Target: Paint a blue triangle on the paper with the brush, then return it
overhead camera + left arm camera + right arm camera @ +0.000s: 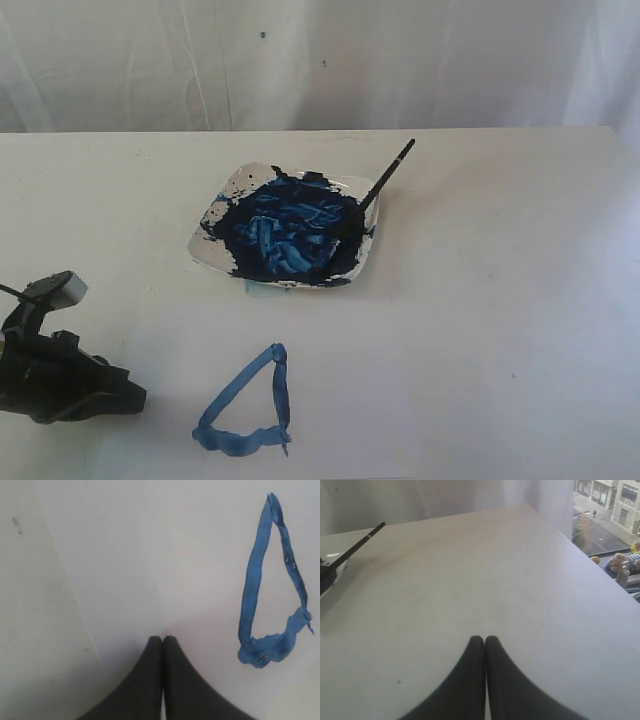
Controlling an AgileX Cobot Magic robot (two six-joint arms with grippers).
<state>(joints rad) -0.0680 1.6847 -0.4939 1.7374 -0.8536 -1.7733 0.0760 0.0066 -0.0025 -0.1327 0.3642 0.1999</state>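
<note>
Status: looks essentially done.

- Blue triangle outline of thick, uneven brushstrokes point(245, 405) is on the large white sheet of paper point(165, 545), near the surface edge closest to the exterior camera, left of that edge's middle. All three sides are down and the corners meet. Middle is bare white. One base corner is blobby, with a small stray fleck beside it.
- Long thin black paintbrush with silver ferrule point(380, 188) is back on the white square plate smeared with dark blue paint point(232, 186), at mid-surface. Its tip is in the paint. The handle leans out over the plate rim toward the far right corner of the surface. Nothing is holding it.
- Left arm point(60, 370) sits low near the left corner on the camera side, just beside the triangle but clear of it. The left wrist view shows the left jaws closed tip to tip and empty, over the paper.
- Right arm is not in the exterior view. The right wrist view shows the right jaws closed and empty over bare surface, well apart from the brush handle point(355, 547).

My read: paint step done, return step done. Nothing left that I can see, except parking the arms if that's needed. Can't tell if the paint is wet.
</note>
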